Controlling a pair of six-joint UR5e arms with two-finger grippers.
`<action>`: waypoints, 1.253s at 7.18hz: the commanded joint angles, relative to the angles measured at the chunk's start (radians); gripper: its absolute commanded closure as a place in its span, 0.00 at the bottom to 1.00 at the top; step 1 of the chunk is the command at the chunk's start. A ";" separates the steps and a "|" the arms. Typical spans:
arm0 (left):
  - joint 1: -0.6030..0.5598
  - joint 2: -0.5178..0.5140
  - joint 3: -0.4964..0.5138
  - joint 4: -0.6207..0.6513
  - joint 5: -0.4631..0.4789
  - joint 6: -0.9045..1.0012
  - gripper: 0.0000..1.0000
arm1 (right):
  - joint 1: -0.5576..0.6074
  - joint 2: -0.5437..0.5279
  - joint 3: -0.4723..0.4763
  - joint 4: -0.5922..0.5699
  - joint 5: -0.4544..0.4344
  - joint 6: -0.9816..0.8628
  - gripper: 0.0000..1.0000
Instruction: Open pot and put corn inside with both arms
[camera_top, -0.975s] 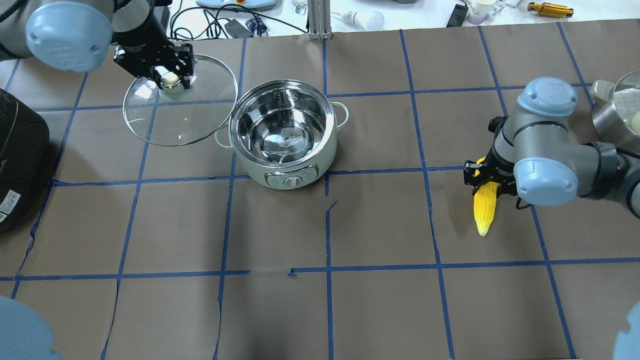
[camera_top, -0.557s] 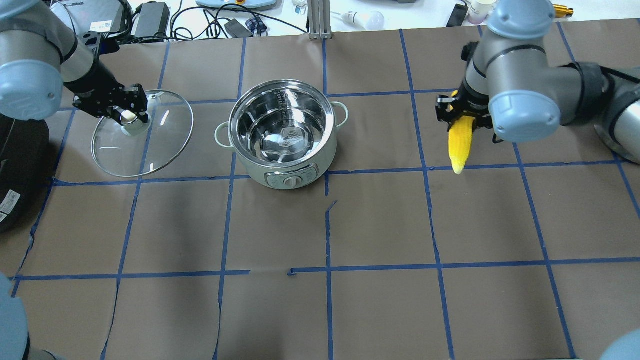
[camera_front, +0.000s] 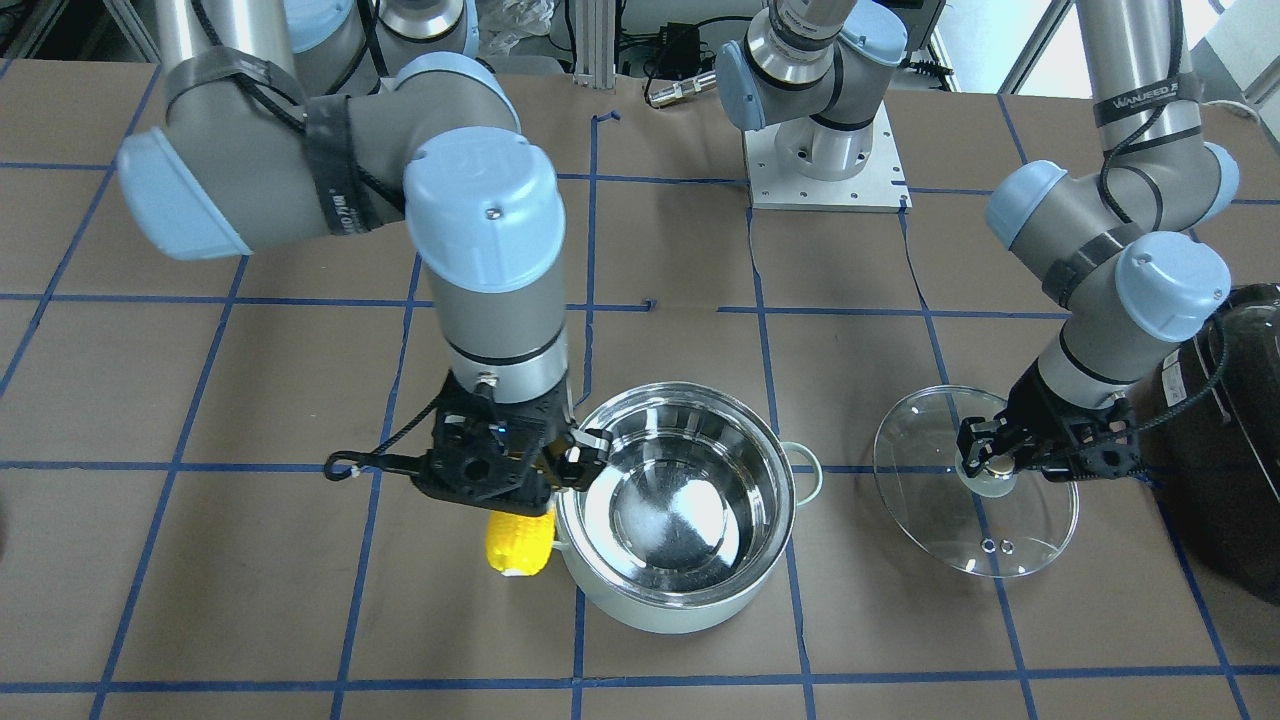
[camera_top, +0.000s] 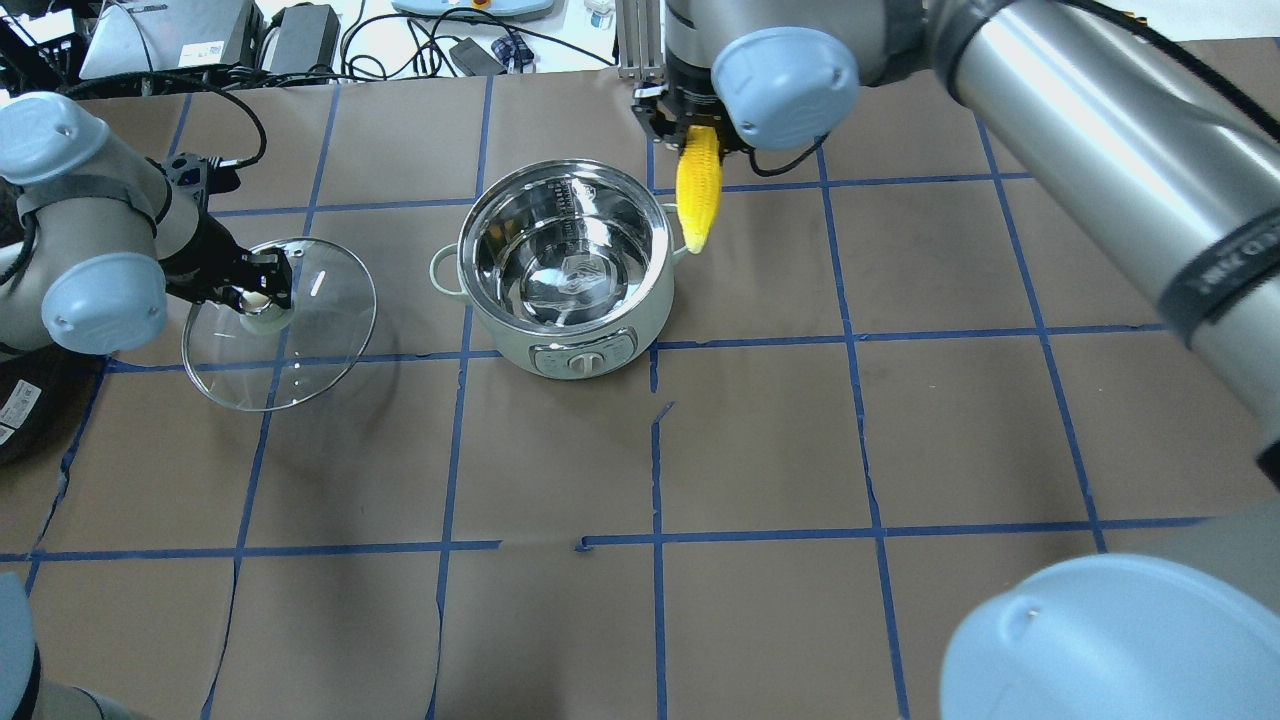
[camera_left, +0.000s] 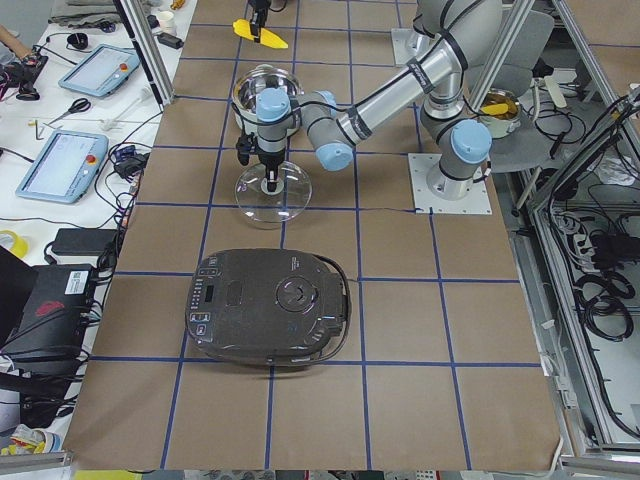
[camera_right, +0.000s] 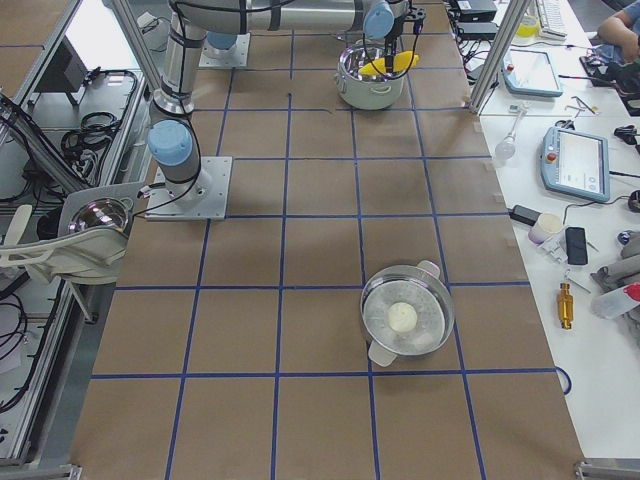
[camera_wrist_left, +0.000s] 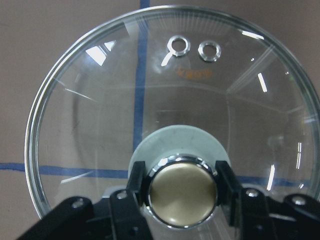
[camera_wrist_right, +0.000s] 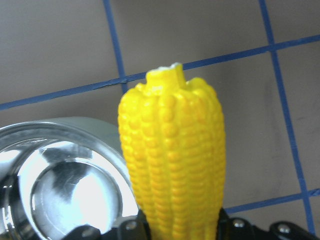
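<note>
While the bright yellow tapered corn cob (camera_top: 698, 195) hangs pale stub down from the right gripper (camera_front: 515, 495), whose black fingers are clamped on its thick end, it sits just beside the rim of the round pale mint pot with the shiny steel interior (camera_top: 505, 338). It is outside the opening, above the small loop handle on the robot's right. We judge that lowering or letting go from here would knock the cob against the rim or that handle, shoving the pot or dropping the corn onto the brown paper-covered table (camera_top: 760, 440). It has to clear the rim and be centred first. A thin grip on one end of a long cob could also let it swing. The left gripper (camera_wrist_left: 182, 187) has its fingers closed on the beige knob (camera_wrist_left: 182, 196) of the clear glass lid (camera_top: 315, 345), held tilted well to the pot's left. We cannot tell whether its edge touches the table, and an off-level lid held only by its knob might twist. Against the overhead view 0.6 s ago, the corn has crossed from well right of the pot to its rim, the lid has drifted toward the robot, and the pot has not moved.
</note>
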 joint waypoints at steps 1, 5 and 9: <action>0.022 -0.010 -0.039 0.047 0.009 0.019 1.00 | 0.093 0.122 -0.133 0.012 -0.008 0.058 1.00; 0.035 -0.024 -0.042 0.047 0.005 0.041 1.00 | 0.150 0.162 -0.132 0.010 -0.010 -0.093 1.00; 0.050 -0.027 -0.042 0.047 0.006 0.061 1.00 | 0.150 0.185 -0.085 -0.011 0.001 -0.123 0.01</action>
